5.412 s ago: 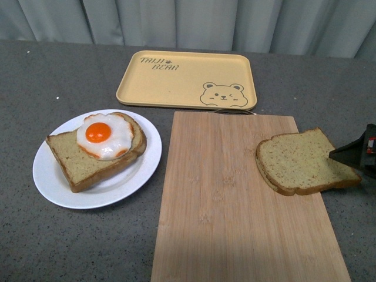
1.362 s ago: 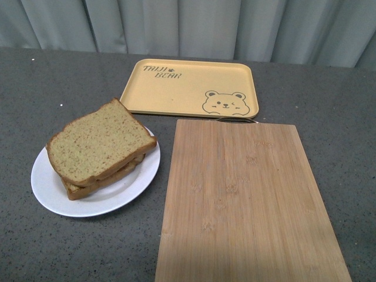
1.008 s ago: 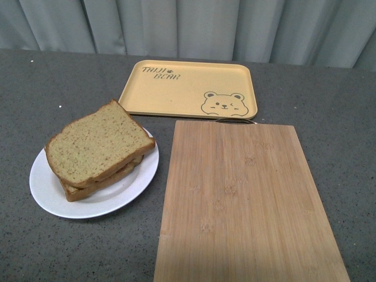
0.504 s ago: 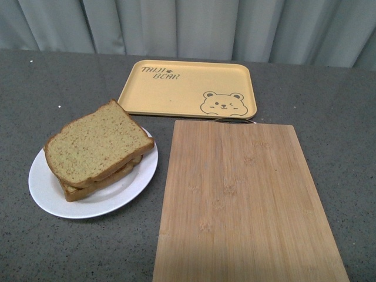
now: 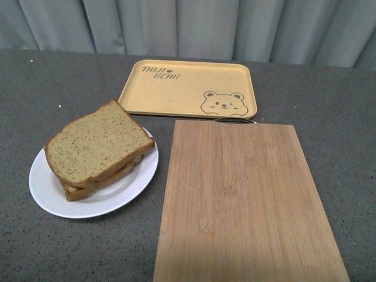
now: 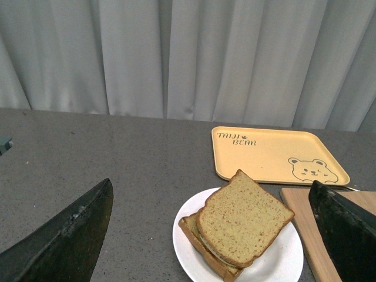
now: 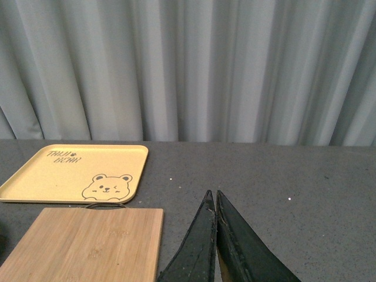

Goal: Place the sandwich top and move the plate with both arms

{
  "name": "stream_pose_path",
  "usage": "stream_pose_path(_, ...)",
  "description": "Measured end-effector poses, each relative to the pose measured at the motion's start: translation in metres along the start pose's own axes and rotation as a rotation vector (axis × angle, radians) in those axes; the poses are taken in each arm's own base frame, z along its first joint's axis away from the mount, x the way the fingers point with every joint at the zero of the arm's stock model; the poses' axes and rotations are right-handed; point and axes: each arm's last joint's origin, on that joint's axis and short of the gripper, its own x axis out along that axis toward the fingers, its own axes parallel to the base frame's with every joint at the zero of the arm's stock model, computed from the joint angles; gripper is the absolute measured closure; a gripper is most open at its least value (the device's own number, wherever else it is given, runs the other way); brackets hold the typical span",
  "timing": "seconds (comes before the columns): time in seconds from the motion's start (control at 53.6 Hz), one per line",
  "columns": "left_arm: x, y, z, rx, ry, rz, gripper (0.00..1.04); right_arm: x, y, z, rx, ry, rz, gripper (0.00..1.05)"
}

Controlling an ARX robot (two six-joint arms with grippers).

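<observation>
On the grey table [image 5: 53, 76], the sandwich top [image 5: 97, 144] nearly hides a lower slice [image 5: 82, 191] on the plate [image 5: 46, 195], with one corner pointing roughly far. Left gripper [image 6: 210, 183] spread wide; right gripper [image 7: 212, 194] pressed together.

Probably a robot test bench, grey speckled tabletop [image 5: 59, 76], plain grey curtain backdrop [image 5: 188, 23] close behind

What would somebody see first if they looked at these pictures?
Probably the sandwich: the sandwich top sits on another slice on the white plate, at the table's left. Beside it lies a big wooden board, with a yellow bear tray behind.
</observation>
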Motion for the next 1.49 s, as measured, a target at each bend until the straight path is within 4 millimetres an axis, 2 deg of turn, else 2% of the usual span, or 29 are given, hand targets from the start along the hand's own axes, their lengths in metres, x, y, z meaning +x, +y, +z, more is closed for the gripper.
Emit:
stream_pose_path(0.429, 0.0, 0.0, 0.0, 0.0, 0.0, 0.0, 0.07, -0.013, 0.0, -0.003, -0.001, 0.005, 0.001, 1.03)
stream_pose_path(0.467, 0.0, 0.0, 0.0, 0.0, 0.0, 0.0, 0.07, -0.013, 0.0, -0.003, -0.002, 0.005, 0.0, 0.99)
stream_pose_path(0.541, 0.0, 0.0, 0.0, 0.0, 0.0, 0.0, 0.07, -0.013, 0.0, -0.003, -0.002, 0.006, 0.0, 0.83)
stream_pose_path(0.69, 0.0, 0.0, 0.0, 0.0, 0.0, 0.0, 0.07, -0.013, 0.0, -0.003, -0.002, 0.006, 0.0, 0.6)
stream_pose_path(0.821, 0.0, 0.0, 0.0, -0.003, 0.005, 0.002, 0.07, -0.013, 0.0, -0.003, -0.002, 0.006, 0.0, 0.35)
stream_pose_path(0.896, 0.003, 0.0, -0.003, -0.096, 0.172, 0.008, 0.07, -0.013, 0.0, -0.003, -0.002, 0.006, 0.0, 0.23)
stream_pose_path(0.97, 0.017, 0.0, -0.012, -0.252, 0.304, 0.045, 0.07, -0.013, 0.0, -0.003, -0.001, 0.006, 0.0, 0.07)
stream_pose_path(1.194, 0.065, 0.002, -0.025, -0.476, 0.437, 0.08, 0.07, -0.013, 0.0, -0.003, -0.002, 0.006, 0.0, 0.09)
stream_pose_path(1.493, 0.114, 0.006, -0.065, -0.604, 0.596, 0.118, 0.07, -0.013, 0.0, -0.003, -0.002, 0.006, 0.0, 0.09)
